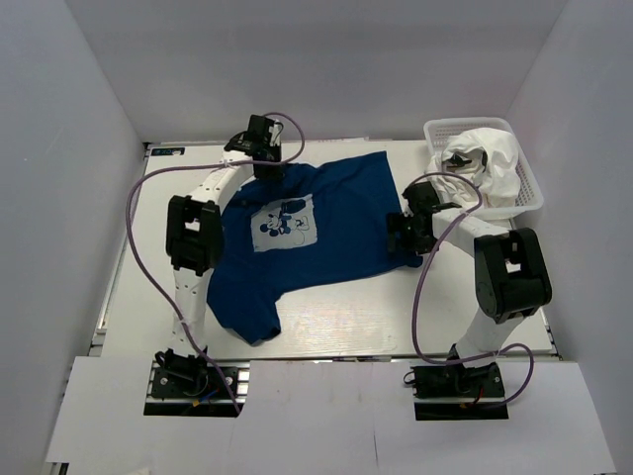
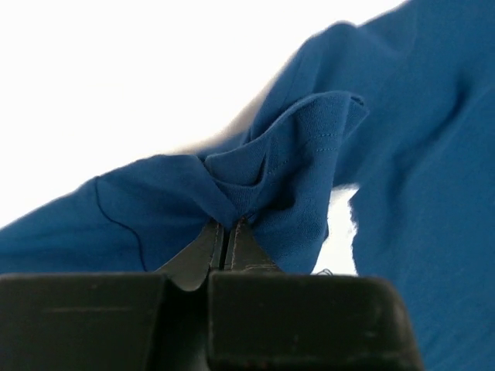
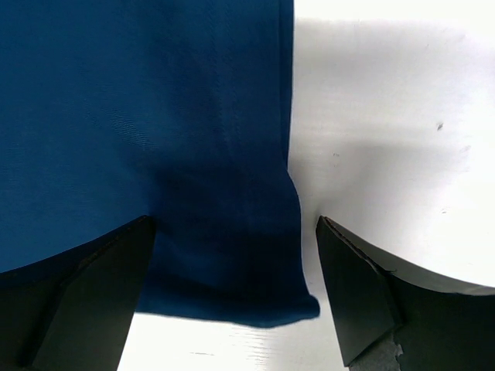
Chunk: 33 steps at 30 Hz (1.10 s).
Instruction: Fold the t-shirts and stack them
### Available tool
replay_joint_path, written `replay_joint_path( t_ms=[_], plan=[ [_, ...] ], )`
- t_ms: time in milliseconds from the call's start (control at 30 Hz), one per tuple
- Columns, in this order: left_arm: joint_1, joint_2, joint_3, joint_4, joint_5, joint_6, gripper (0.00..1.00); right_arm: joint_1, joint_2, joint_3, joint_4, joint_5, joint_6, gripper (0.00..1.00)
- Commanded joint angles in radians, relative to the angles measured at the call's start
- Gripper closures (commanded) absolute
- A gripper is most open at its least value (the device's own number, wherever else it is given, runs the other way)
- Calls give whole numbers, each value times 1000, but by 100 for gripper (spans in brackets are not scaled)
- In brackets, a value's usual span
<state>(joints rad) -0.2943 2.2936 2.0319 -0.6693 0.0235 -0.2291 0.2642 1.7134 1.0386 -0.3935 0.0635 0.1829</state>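
The navy blue t-shirt (image 1: 326, 223) lies spread on the table with its pale mouse print (image 1: 284, 223) facing up. My left gripper (image 1: 265, 163) is shut on a bunched fold of the blue cloth (image 2: 298, 166) at the shirt's far left edge. My right gripper (image 1: 401, 237) is open, low over the shirt's right corner; that corner (image 3: 232, 255) lies between its two fingers (image 3: 363, 297). The white t-shirt (image 1: 490, 158) lies crumpled in the basket at the far right.
The white lattice basket (image 1: 529, 183) stands at the table's far right corner. Grey walls close in the table on the left, back and right. Bare white table (image 1: 396, 317) shows in front of the shirt.
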Motion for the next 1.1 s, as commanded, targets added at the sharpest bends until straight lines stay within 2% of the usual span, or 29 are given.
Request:
replay_joint_path(
  t_ms=[0, 133, 233, 433, 467, 500, 533, 600, 633, 667, 700, 767, 800, 867, 933, 1067],
  plan=[
    [18, -98, 63, 4, -86, 17, 95, 3, 29, 1, -13, 22, 15, 11],
    [38, -43, 168, -39, -112, 8, 91, 6, 87, 15, -53, 24, 35, 15],
    [60, -33, 178, -29, -112, 8, 90, 0, 114, 28, -88, 32, 46, 19],
    [125, 44, 225, 89, -240, -47, 85, 0, 120, 34, -103, 39, 52, 22],
    [135, 102, 282, 100, -266, -65, 85, 1, 121, 37, -104, 36, 52, 22],
    [135, 137, 318, 100, -290, -91, 79, 1, 123, 40, -105, 36, 55, 22],
    [148, 176, 359, 100, -304, -108, 44, 1, 129, 49, -107, 32, 56, 22],
    [161, 240, 474, 76, -368, -148, 33, 1, 133, 61, -110, 35, 58, 22],
    [161, 260, 499, 62, -369, -159, 6, 0, 138, 67, -117, 36, 64, 22],
    [175, 245, 469, 62, -369, -208, 0, 1, 140, 75, -123, 42, 66, 22],
    [187, 212, 421, 62, -359, -229, 0, 1, 141, 75, -120, 42, 64, 22],
    [201, 77, 240, 163, -305, -262, 0, 1, 126, 78, -119, 41, 67, 22],
    [210, 40, 197, 198, -289, -262, 0, 3, 111, 83, -114, 24, 58, 22],
    [210, 0, 174, 214, -280, -233, 0, 4, 91, 116, -108, 18, 47, 22],
    [210, 0, 208, 153, -264, -223, 0, 7, 68, 155, -111, 12, 33, 22],
    [210, 18, 185, 125, -146, -207, 0, 20, 37, 253, -93, -31, 3, 15]
  ],
)
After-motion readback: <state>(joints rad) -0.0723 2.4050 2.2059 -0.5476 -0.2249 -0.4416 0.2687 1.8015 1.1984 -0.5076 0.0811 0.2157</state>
